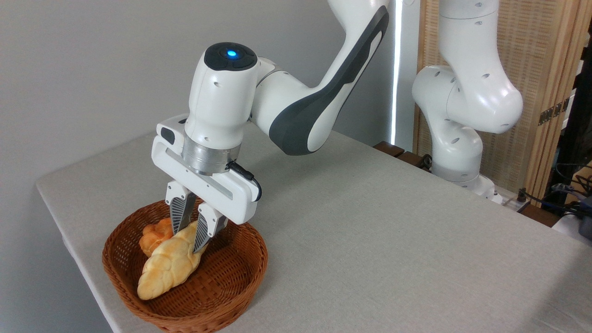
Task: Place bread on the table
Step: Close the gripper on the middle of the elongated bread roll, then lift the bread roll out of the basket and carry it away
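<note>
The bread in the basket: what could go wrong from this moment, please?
The gripper pinches the bread only at its upper end, so the long loaf may swing or slip out when raised. The orange bun lies against it and could be dragged along. The loaf's low tip may catch the basket rim and tip it near the table edge.

One fixed cam, set above and off the near corner of the large light grey cloth-like table [370, 231], looking down at an angle across it toward the plain grey wall. Fairly close: brown woven wicker basket [222, 296] sits low-left in frame, table's near edge cut off, arm's top cropped. No 2nd view.
</note>
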`<action>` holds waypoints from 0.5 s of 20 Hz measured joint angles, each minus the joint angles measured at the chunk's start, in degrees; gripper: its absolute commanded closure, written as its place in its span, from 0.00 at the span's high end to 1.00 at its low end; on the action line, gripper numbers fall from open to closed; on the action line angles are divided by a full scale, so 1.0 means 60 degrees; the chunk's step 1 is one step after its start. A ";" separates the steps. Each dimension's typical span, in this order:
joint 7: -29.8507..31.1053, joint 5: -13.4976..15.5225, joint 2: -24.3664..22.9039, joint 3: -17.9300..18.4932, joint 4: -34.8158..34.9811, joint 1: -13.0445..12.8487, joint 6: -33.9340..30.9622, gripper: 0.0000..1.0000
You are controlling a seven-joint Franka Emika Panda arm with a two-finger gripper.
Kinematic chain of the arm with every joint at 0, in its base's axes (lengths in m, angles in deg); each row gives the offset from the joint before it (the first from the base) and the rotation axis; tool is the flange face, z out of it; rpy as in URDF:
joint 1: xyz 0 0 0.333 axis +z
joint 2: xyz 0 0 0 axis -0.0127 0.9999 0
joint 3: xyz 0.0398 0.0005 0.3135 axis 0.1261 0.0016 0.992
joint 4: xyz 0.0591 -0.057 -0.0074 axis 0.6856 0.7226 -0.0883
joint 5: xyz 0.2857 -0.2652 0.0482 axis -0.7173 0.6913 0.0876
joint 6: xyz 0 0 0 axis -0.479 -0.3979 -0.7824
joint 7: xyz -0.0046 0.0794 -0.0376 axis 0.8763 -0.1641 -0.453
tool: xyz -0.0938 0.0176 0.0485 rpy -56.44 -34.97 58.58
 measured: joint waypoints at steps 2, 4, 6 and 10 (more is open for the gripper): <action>0.0000 0.0000 -0.0013 0.0000 -0.0003 0.0000 0.0000 0.32; 0.0000 0.0000 -0.0053 0.0000 -0.0007 0.0000 0.0000 0.32; 0.0000 0.0000 -0.0096 0.0000 -0.0007 0.0003 0.0000 0.32; 0.0000 0.0000 -0.0243 0.0004 -0.0008 0.0009 -0.0073 0.32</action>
